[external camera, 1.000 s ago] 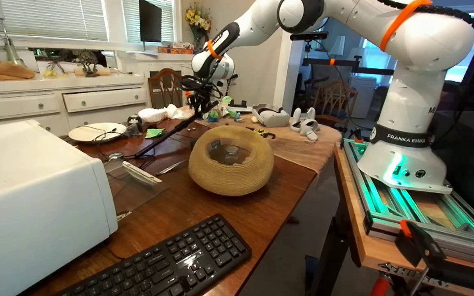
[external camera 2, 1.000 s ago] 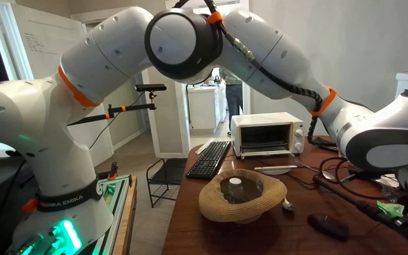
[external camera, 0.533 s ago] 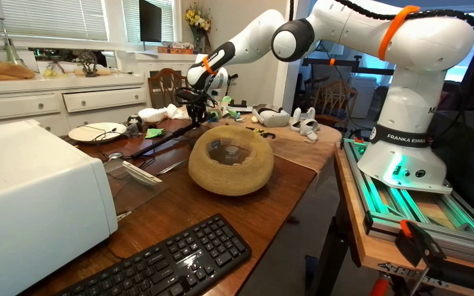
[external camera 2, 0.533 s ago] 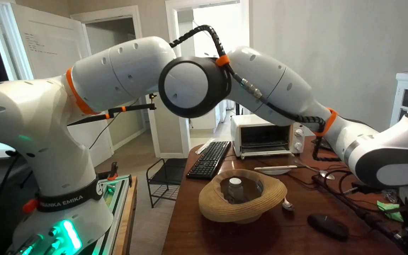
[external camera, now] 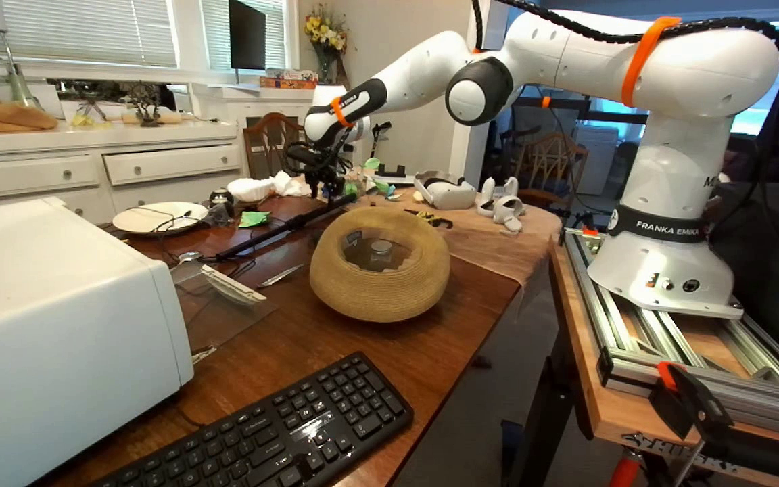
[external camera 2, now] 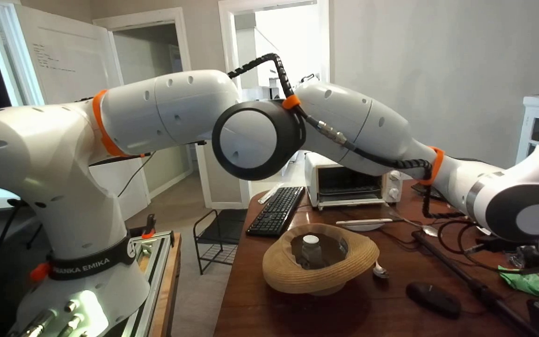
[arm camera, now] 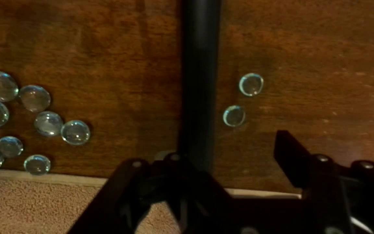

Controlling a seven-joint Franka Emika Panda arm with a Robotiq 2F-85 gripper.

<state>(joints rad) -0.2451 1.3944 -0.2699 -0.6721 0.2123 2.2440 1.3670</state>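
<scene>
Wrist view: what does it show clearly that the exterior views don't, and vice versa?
Only the wrist view makes out the clear beads: several on one side of the pole, two on the other.

Only the exterior views show the upturned hat with a jar in it, the keyboard, the oven and the robot's base.

All share the pole and the table; the tool's open jaws show clearly only in the wrist view.
</scene>
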